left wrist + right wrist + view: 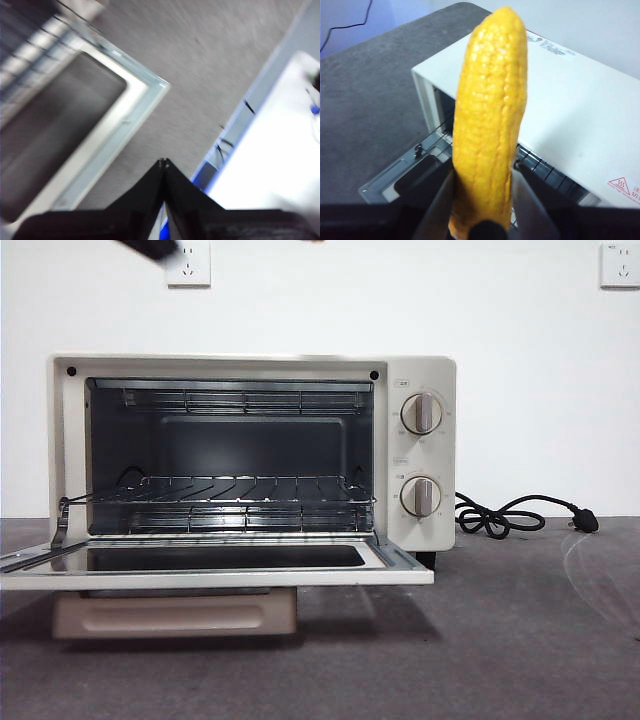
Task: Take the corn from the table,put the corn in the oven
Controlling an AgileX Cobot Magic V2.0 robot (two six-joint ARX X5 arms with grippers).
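Note:
The cream-white oven (250, 455) stands on the dark grey table (500, 640) with its door (215, 565) folded down flat and its wire rack (225, 490) bare. My right gripper (482, 200) is shut on the yellow corn (490, 115), which stands upright between the jaws, high above the oven's top (570, 100) and open door. The corn does not show in the front view. My left gripper (163, 162) is shut with nothing in it, hanging over the table beside the corner of the oven door (150, 87). A black arm tip (150, 248) shows at the top left of the front view.
The oven's black cord and plug (525, 515) lie on the table to the right of the oven. Two knobs (421, 413) sit on its right panel. A white wall with sockets (188, 262) stands behind. The table's edge (240, 120) runs close to the left gripper.

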